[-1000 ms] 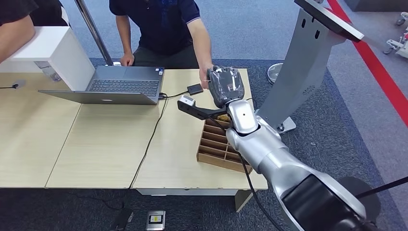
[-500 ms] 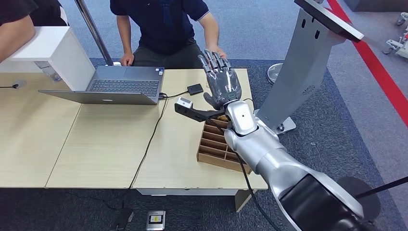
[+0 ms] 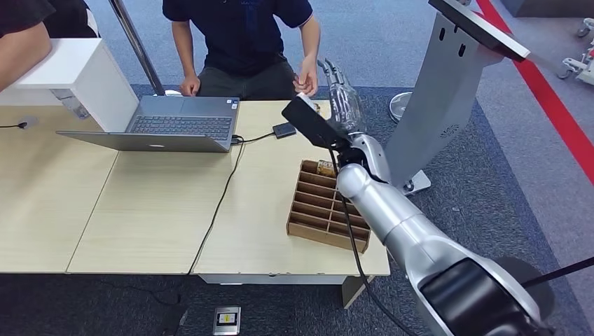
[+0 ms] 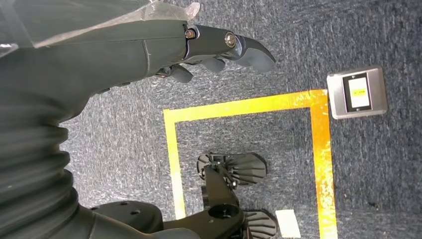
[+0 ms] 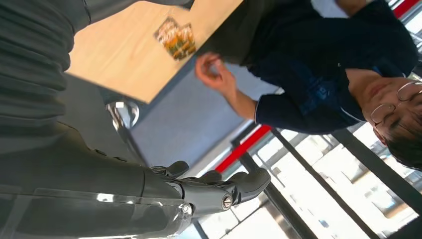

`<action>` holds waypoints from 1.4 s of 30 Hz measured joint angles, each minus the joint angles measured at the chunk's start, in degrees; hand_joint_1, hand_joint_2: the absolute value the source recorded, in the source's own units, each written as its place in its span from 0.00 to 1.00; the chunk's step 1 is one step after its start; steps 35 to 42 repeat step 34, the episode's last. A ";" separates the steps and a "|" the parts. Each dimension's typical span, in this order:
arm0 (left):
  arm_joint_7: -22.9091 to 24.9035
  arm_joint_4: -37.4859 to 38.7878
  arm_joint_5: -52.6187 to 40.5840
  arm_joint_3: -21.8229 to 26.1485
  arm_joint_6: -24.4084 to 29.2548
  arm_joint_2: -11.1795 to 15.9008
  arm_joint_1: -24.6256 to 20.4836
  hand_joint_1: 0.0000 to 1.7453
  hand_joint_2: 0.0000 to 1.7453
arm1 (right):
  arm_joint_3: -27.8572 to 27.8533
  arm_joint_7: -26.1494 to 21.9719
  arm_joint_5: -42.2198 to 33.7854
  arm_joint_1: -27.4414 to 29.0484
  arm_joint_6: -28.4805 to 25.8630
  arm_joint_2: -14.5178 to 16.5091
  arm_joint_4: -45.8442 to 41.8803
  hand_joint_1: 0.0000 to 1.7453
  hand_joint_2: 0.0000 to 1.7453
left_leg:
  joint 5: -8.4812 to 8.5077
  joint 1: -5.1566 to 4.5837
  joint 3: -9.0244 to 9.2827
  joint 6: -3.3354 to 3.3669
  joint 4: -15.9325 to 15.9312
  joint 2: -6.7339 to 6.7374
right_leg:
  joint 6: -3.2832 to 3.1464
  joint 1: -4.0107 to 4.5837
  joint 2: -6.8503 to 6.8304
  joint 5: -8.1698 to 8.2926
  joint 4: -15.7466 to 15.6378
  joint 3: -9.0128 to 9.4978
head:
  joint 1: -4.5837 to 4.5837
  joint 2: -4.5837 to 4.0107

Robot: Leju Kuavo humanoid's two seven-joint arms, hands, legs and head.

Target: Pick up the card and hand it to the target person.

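Note:
A small card (image 5: 175,39) with an orange and green print lies flat on the table near its far edge; in the head view a sliver of the card (image 3: 319,108) shows behind my wrist camera mount. My right hand (image 3: 343,94) is raised beside it with fingers stretched out and apart, holding nothing, and its fingers (image 5: 224,186) are bare in the right wrist view. The person in a dark shirt (image 3: 242,35) sits across the table, one hand (image 3: 306,77) lifted close to my right hand with fingertips together. My left hand (image 4: 219,50) hangs over the carpet, empty, fingers loosely bent.
An open laptop (image 3: 175,124) and a small black device (image 3: 284,129) with a cable sit at the table's far side. A cardboard divided tray (image 3: 326,206) lies under my right forearm. A grey stand (image 3: 441,98) rises right of the table. A white box (image 3: 77,77) stands far left.
My right hand went from closed to fingers spread, then turned and rose toward the table's far edge. The person's hand left my hand and pulled back.

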 joint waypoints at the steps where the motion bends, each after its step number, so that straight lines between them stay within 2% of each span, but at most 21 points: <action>1: -0.13 0.00 0.17 0.02 0.00 0.14 0.08 0.00 1.00 | -0.40 -0.05 -2.51 0.72 1.28 -0.68 -1.87 0.00 1.00 | 0.00 0.00 0.00 0.00 0.00 0.00 | 0.00 0.00 0.00 0.00 0.00 0.00 | 0.01 0.00; 7: -0.91 0.00 1.66 0.10 -0.02 1.02 0.78 0.00 1.00 | -3.18 -0.48 -17.60 7.00 9.56 -5.81 -14.81 0.00 1.00 | -0.01 -0.01 0.01 0.00 0.01 -0.01 | 0.00 0.01 0.00 0.00 -0.01 0.00 | 0.01 0.00; 10: -1.28 0.00 2.21 0.12 -0.11 1.45 1.24 0.00 1.00 | -5.02 -0.78 -22.70 11.00 12.46 -8.89 -21.74 0.00 1.00 | -0.01 -0.03 0.02 0.01 0.01 -0.01 | 0.00 0.01 0.00 0.00 -0.02 0.00 | 0.00 0.00; 16: -2.18 0.00 4.38 0.13 -0.22 2.17 1.96 0.00 1.00 | -8.94 -0.47 -27.28 19.97 15.41 -15.26 -34.82 0.00 1.00 | -0.02 -0.04 0.03 0.01 0.01 0.00 | 0.00 0.00 0.00 0.00 -0.03 0.01 | 0.00 0.00; 20: -2.86 0.00 5.44 0.12 -0.42 2.34 2.26 0.00 1.00 | -10.60 -0.84 -28.05 24.97 17.44 -17.83 -39.97 0.00 1.00 | -0.01 -0.04 0.02 0.01 0.00 0.00 | 0.00 0.00 0.00 0.00 -0.03 0.02 | -0.01 -0.01; 28: -3.30 0.00 6.55 0.12 -0.48 2.67 2.26 0.00 1.00 | -12.30 -1.37 -26.29 32.50 19.22 -20.81 -45.68 0.00 1.00 | -0.01 0.00 0.05 0.01 -0.01 -0.01 | 0.00 0.00 0.00 0.00 -0.02 0.06 | 0.00 -0.01; 33: -3.56 0.00 7.13 0.13 -0.39 2.83 2.24 0.00 1.00 | -13.26 -2.08 -26.29 37.26 20.74 -21.55 -47.35 0.00 1.00 | -0.01 -0.01 0.04 0.01 -0.01 -0.01 | 0.00 0.00 0.00 0.00 -0.02 0.06 | 0.00 -0.01; 42: -3.60 0.00 7.19 0.13 -0.39 2.84 2.24 0.00 1.00 | -13.33 -2.16 -26.36 37.61 20.88 -21.59 -47.48 0.00 1.00 | -0.01 -0.01 0.04 0.01 -0.01 -0.01 | 0.00 0.00 0.00 0.00 -0.02 0.06 | 0.00 0.00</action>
